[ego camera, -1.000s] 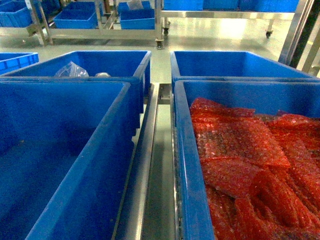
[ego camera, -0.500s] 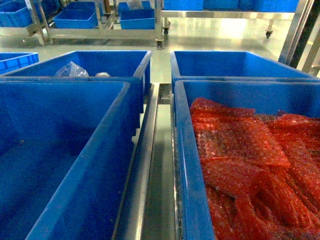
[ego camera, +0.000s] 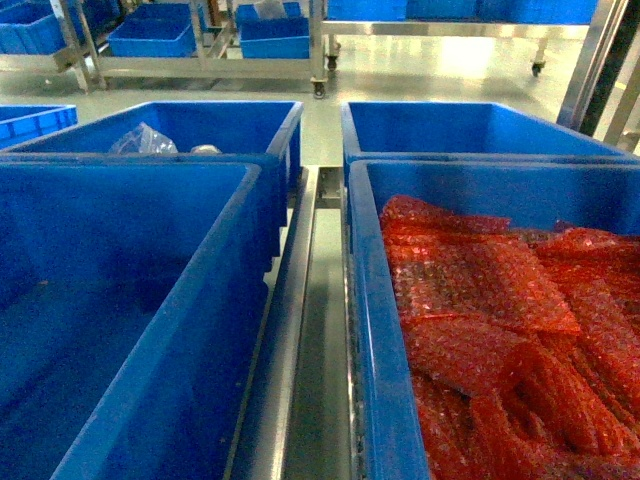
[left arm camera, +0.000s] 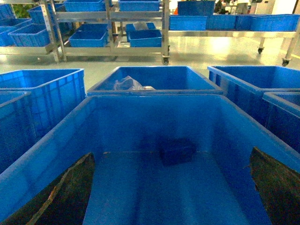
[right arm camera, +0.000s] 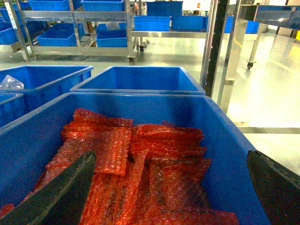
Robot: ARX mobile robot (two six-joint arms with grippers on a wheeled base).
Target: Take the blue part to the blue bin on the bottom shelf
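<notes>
Here, the head view shows four blue bins in two rows with a steel rail (ego camera: 318, 330) running up the middle of the frame between them. The near left bin (ego camera: 215, 290) fills the lower left; the near right bin (ego camera: 372, 330) fills the lower right and holds a heap of red bubble-wrap bags (ego camera: 490, 320). Behind them, the far left bin (ego camera: 200, 125) has a crumpled clear plastic bag (ego camera: 143, 140) against its left side, and the far right bin (ego camera: 470, 128) sits at upper right.

From the left wrist camera, a dark blue block — the blue part (left arm camera: 177, 151) — lies on the floor of the near left bin, close to its far wall and near the middle of the frame. The left gripper (left arm camera: 171, 197) hangs over this bin, its two dark fingers (left arm camera: 70, 192) at the lower corners of the frame, spread wide with nothing between them.

From the right wrist camera, the right gripper (right arm camera: 173, 197) hangs over the red bags, its fingers (right arm camera: 63, 194) likewise at the lower corners — spread wide and holding nothing.

Shelving racks (ego camera: 200, 65) with more blue bins stand across the floor at the top of the frame.
</notes>
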